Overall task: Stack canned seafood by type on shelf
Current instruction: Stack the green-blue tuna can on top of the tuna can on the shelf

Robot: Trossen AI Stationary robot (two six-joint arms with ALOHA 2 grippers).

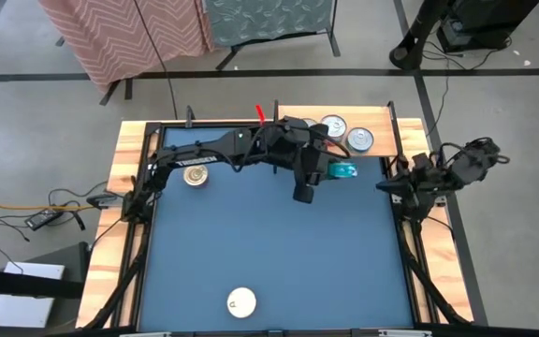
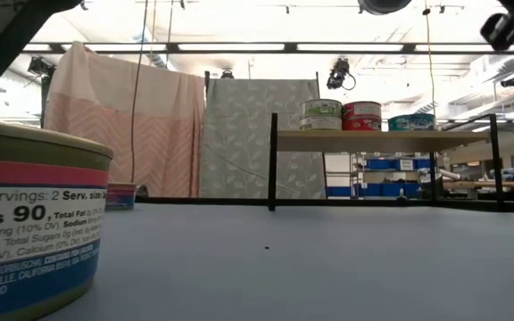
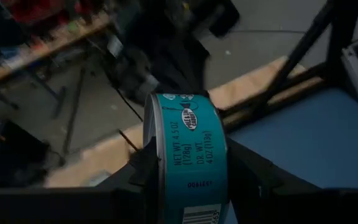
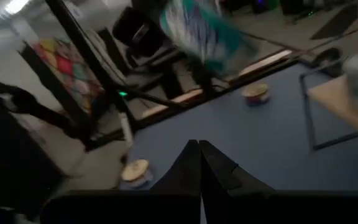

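Teal tin [image 3: 191,155] sits clamped in the left gripper [image 1: 330,171] at the table's one o'clock, just short of the shelf [image 1: 382,126]; next, set it among matching tins. Right gripper [image 4: 199,149] moves clenched at three o'clock.

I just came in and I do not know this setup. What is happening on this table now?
The left gripper is shut on a teal tin, held on its side near the shelf at the far edge of the blue table. Tins already stand on the shelf, three silver lids visible from above. A gold-lidded tin and a white-lidded tin wait on the table. The right gripper is shut and empty, moving at the right edge.
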